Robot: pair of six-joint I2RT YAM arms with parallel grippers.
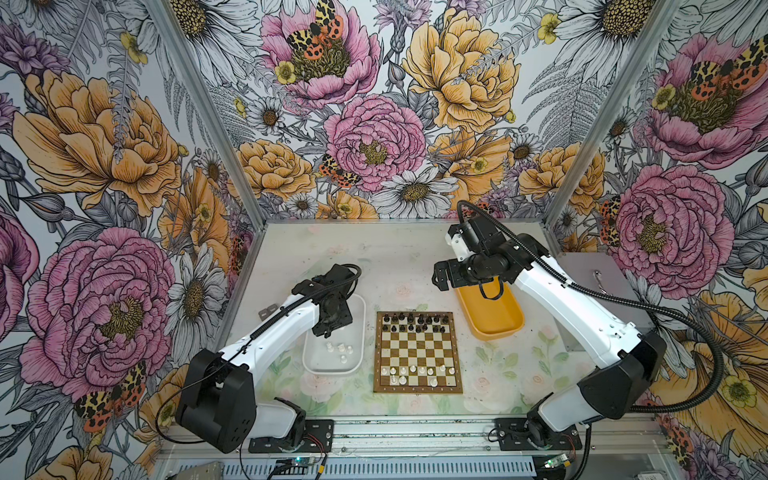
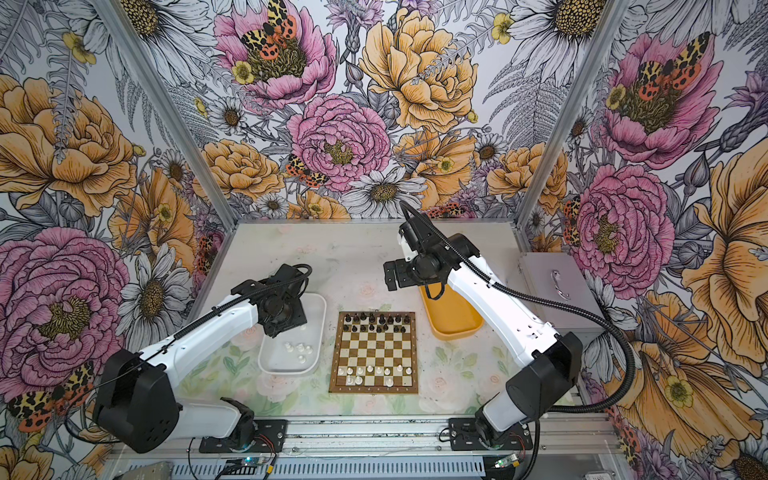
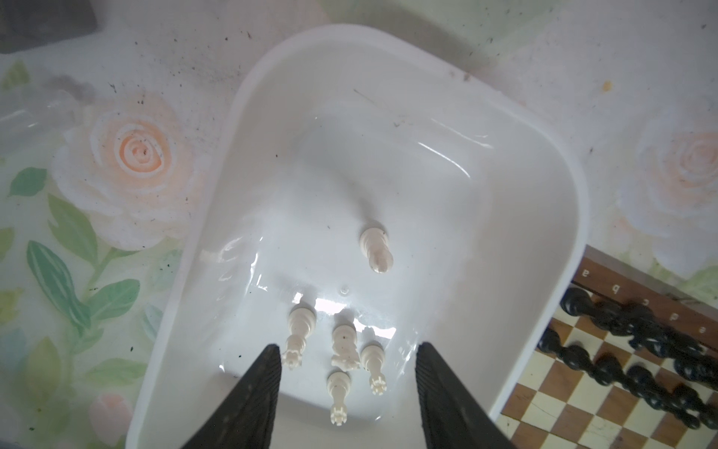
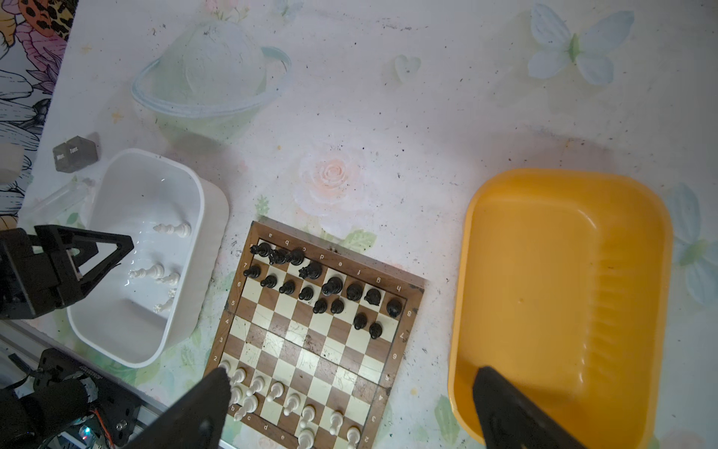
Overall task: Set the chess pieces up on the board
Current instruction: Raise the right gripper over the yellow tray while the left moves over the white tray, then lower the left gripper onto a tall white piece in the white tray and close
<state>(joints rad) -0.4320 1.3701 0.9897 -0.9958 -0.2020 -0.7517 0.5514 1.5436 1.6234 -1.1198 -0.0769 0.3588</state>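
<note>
In a top view the board (image 1: pixel 417 353) is lying beside a white tray (image 1: pixel 332 371). Left wrist: the left gripper (image 3: pixel 348 345), jaws apart and empty, is hovering over white pieces (image 3: pixel 299 330) standing upright inside. Right wrist: the right gripper (image 4: pixel 352 370) is gaping wide, empty.

Table (image 1: pixel 332 257) holds board (image 1: pixel 417 390), white tray (image 1: pixel 316 366), yellow tray (image 1: pixel 496 318).

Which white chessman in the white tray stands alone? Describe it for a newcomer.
Find the small brown-and-cream wooden chessboard; the white rounded plastic tray sits beside it, under the left gripper. Four white plastic chessmen stand bunched in it; the target white chessman stands alone, apart from that cluster.
</note>
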